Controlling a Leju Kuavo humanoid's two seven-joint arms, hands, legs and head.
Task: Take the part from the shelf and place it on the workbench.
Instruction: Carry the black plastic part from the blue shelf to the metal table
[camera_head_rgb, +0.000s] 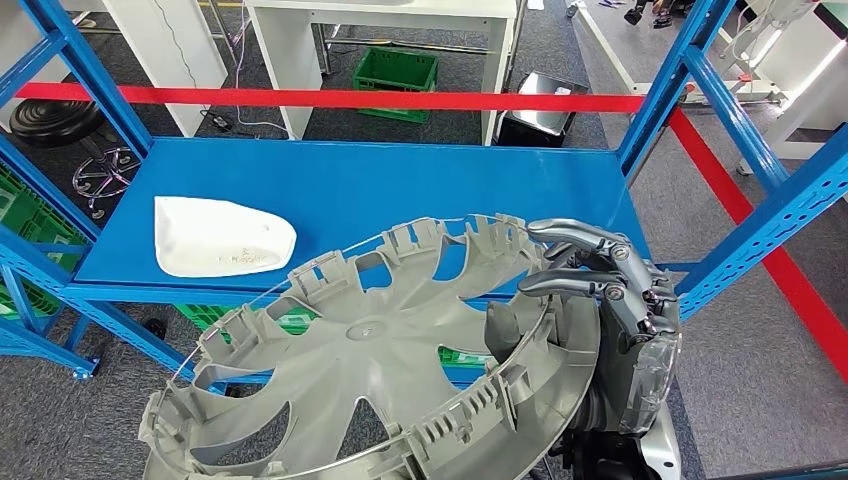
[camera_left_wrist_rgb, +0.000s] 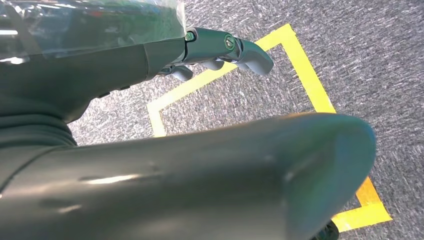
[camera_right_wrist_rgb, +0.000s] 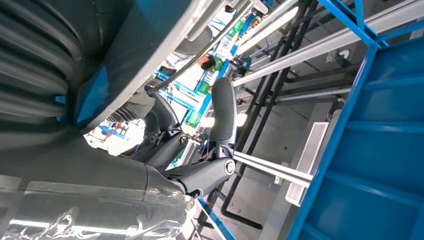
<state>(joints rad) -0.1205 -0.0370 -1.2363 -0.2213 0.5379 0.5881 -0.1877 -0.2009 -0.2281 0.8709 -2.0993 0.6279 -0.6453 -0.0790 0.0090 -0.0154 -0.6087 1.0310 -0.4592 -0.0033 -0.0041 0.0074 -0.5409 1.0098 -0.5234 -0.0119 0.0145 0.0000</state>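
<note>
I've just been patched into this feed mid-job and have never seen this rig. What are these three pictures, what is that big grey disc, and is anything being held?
You are looking through a humanoid robot's cameras. The wide picture is from its head, looking forward and down at a blue shelf. The big grey disc is the part, a plastic wheel cover, seen from its ribbed back side. The right hand holds it by the rim, with fingers curled over the edge, off the shelf and close to the camera. A white moulded piece lies on the shelf.

The other two pictures come from cameras at the wrists and are turned oddly. The left wrist view shows the left hand holding nothing, above grey carpet with yellow tape. The right wrist view shows the fingers against the cover's rim.
</note>
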